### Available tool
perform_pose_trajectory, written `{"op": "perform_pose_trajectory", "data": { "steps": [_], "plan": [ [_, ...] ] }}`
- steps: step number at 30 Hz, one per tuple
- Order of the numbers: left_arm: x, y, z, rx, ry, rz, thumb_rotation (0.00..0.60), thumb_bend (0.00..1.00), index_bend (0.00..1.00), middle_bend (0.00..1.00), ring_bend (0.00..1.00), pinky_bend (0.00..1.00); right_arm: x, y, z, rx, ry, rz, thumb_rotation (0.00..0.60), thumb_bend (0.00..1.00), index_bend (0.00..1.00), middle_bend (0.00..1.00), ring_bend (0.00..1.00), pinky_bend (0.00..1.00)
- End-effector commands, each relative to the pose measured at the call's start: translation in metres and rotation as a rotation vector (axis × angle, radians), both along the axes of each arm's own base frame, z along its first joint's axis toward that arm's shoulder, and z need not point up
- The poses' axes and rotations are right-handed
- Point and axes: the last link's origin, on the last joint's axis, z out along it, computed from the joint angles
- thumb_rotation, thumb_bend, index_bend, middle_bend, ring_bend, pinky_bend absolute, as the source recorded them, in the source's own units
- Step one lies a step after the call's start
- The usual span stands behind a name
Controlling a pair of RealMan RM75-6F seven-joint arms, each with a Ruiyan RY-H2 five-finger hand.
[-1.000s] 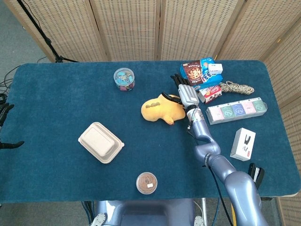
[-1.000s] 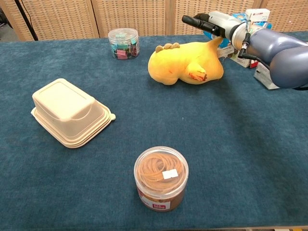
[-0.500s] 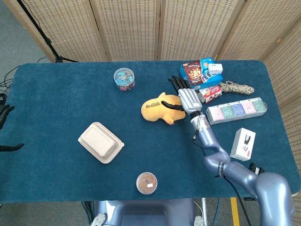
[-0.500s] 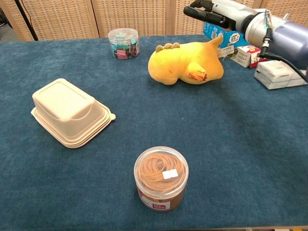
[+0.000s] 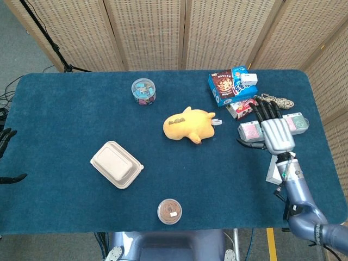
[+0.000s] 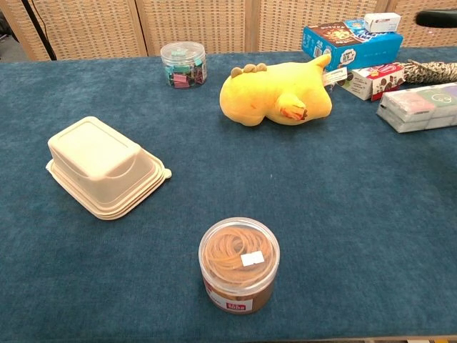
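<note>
My right hand hovers open, fingers spread, over the middle of a long clear case of coloured packs at the table's right side. Its fingertips reach toward a coiled rope and a small red-and-white box. Only a dark fingertip of it shows at the top right of the chest view. A yellow plush toy lies alone left of that hand, well apart from it. Dark fingertips of my left hand show at the left edge, off the table, spread wide and holding nothing.
A blue snack box stands at the back right. A jar of clips is at the back, a beige clamshell container at the front left, a jar of rubber bands near the front edge. My forearm partly covers a white box.
My right hand has left the plush toy, swinging right and toward the front to the case of coloured packs. It has nearly left the chest view. The plush stays put.
</note>
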Motion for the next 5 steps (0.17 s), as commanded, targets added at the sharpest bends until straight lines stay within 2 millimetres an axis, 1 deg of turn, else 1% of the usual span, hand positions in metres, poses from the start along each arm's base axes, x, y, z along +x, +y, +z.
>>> {"op": "perform_pose_trajectory", "data": {
  "steps": [1, 5],
  "plan": [
    [-0.002, -0.005, -0.003, 0.008, 0.014, -0.001, 0.6, 0.0, 0.0, 0.0, 0.0, 0.0, -0.031, 0.035, 0.018, -0.017, 0.06, -0.038, 0.07, 0.0, 0.0, 0.0, 0.0, 0.0],
    [-0.005, -0.009, -0.004, 0.021, 0.02, -0.005, 0.6, 0.0, 0.0, 0.0, 0.0, 0.0, -0.06, 0.071, 0.033, -0.059, 0.098, -0.089, 0.071, 0.0, 0.0, 0.0, 0.0, 0.0]
  ]
}}
